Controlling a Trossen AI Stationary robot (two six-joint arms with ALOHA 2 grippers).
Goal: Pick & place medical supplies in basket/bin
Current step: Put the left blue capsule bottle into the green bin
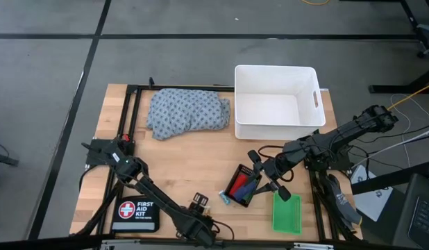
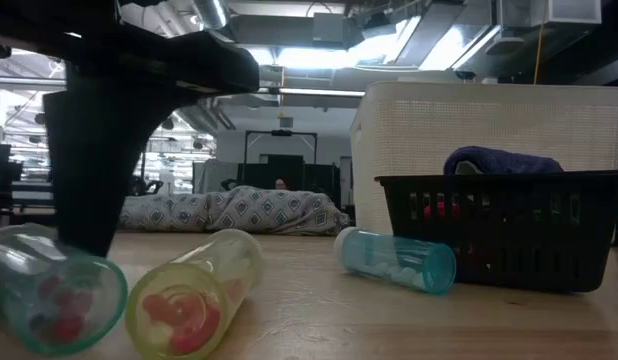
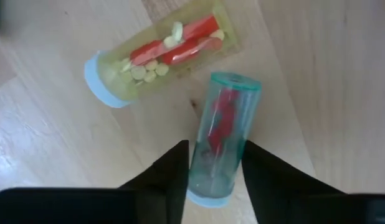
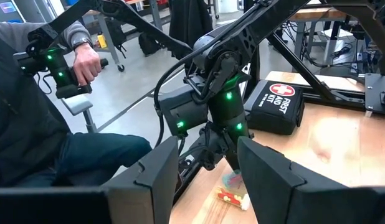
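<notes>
My left gripper is at the table's near edge, its fingers on either side of a teal clear vial with red contents that lies on its side. A yellow-green vial of red and pale pills lies beside it. My right gripper is open and empty next to the black mesh tray, which holds red, green and blue rolls. A second teal vial lies by that tray. The green tray sits near the right. The dotted cloth lies bunched beside the white tub. My left gripper has the teal vial's lower body, near its pale blue cap, pinched between its two fingers. The fingers come from above, pointing down, and run along the vial's sides. The vial lies on its side on the table.
The black FIRST AID KIT pouch lies at the near left corner. A black frame rail runs along the table's left and far sides. A person sits beyond the table holding a controller. Bare wood spreads across the table's middle.
</notes>
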